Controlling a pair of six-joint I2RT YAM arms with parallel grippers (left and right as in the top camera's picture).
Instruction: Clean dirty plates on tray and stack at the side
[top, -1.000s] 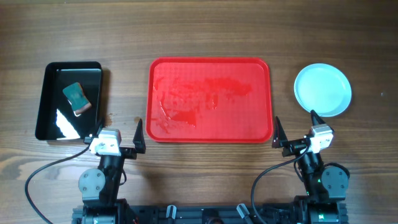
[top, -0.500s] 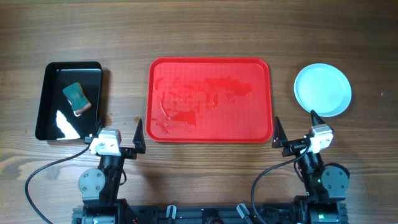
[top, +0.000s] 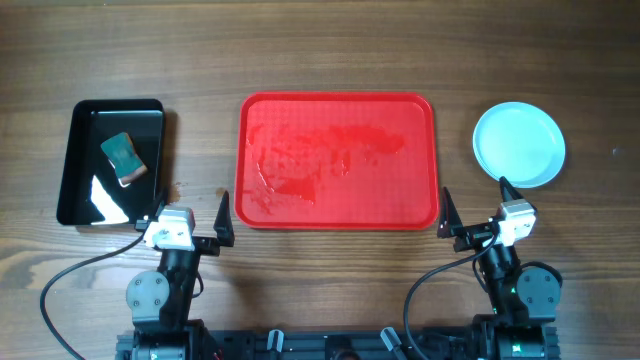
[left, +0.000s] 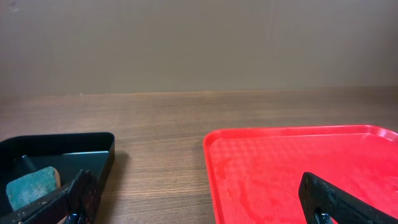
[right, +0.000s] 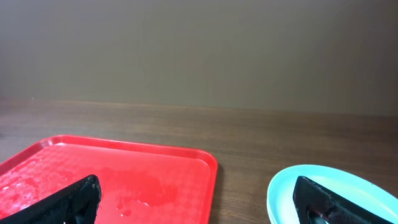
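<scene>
Nothing has shifted since the earlier frames. The left pincer and the right pincer both stand with jaws wide apart, holding nothing. The red tray, wet and smeared, lies just ahead, between the two. The plates show as one pale disc just ahead of the right pincer, off the tray. Ahead-left of the left pincer, a black tray holds a green sponge.

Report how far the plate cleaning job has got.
Done: the tray carries only wet smears; the plates sit right of it on the table, though the count in that pile cannot be told. In hand: nothing; the left gripper and right gripper are open and empty, and the sponge lies in the black tray. Left: apparently nothing.
</scene>
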